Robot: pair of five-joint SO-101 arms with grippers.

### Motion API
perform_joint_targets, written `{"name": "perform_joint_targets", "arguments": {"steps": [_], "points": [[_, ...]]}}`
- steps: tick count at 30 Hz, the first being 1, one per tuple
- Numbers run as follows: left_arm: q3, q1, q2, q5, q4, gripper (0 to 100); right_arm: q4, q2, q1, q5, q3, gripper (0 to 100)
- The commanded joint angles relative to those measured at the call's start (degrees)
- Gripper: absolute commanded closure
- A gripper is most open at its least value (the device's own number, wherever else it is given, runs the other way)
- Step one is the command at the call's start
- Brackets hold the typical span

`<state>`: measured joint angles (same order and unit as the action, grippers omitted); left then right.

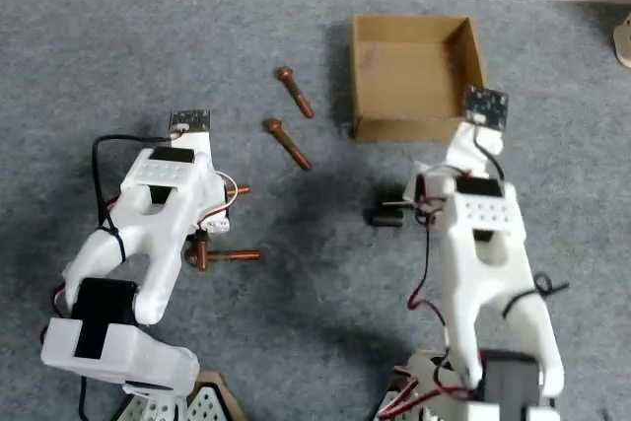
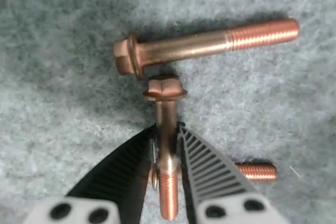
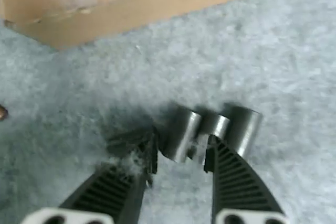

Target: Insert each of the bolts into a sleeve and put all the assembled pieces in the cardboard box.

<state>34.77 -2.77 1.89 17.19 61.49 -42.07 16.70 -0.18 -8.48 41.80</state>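
Observation:
My left gripper (image 2: 167, 132) is shut on the shank of a copper bolt (image 2: 166, 108), whose hex head points away from the wrist, just above the carpet. A second bolt (image 2: 205, 45) lies crosswise just beyond that head. In the high view the left gripper (image 1: 202, 242) sits beside this lying bolt (image 1: 235, 256). My right gripper (image 3: 181, 153) is open, its fingers close on either side of one dark sleeve (image 3: 181, 132). Two more sleeves (image 3: 242, 127) lie right beside it. The cardboard box (image 1: 414, 76) stands empty at the back, beyond the sleeves (image 1: 386, 216).
Two loose bolts (image 1: 296, 91) (image 1: 288, 143) lie on the grey carpet left of the box. Another threaded bolt end (image 2: 257, 171) pokes out beside my left gripper. The box wall (image 3: 131, 3) rises a short way past the sleeves.

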Motion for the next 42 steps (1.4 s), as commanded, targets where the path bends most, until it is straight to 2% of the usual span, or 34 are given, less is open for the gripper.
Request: {"name": "perform_joint_targets", "arguments": {"steps": [1, 10, 16, 20, 22, 25, 28, 33, 37, 42], "points": [[0.31, -0.66, -0.84, 0.18, -1.76, 99, 0.84, -4.97, -2.15, -1.85, -6.64, 84.7], [0.31, -0.66, -0.84, 0.18, -1.76, 99, 0.92, -18.77, -1.54, -7.3, -14.29, 84.7], [0.31, -0.66, -0.84, 0.18, -1.76, 99, 0.92, -21.49, -0.31, -7.38, -15.52, 84.7], [0.31, -0.66, -0.84, 0.18, -1.76, 99, 0.92, -21.49, 0.04, -10.11, -15.43, 84.7], [0.31, -0.66, -0.84, 0.18, -1.76, 99, 0.92, -21.58, 0.04, -10.11, -15.25, 86.8], [0.31, -0.66, -0.84, 0.18, -1.76, 99, 0.92, -21.58, 0.04, -10.02, -15.25, 96.7], [0.31, -0.66, -0.84, 0.18, -1.76, 99, 0.57, -21.32, -0.13, -5.71, -15.25, 97.9], [0.31, -0.66, -0.84, 0.18, -1.76, 99, -4.53, -21.49, -0.22, -2.2, -15.52, 86.7], [0.31, -0.66, -0.84, 0.18, -1.76, 99, -8.48, -21.49, -0.31, 2.46, -15.69, 86.8], [0.31, -0.66, -0.84, 0.18, -1.76, 99, -8.75, -21.58, -0.22, 4.31, -15.34, 86.8]]}}
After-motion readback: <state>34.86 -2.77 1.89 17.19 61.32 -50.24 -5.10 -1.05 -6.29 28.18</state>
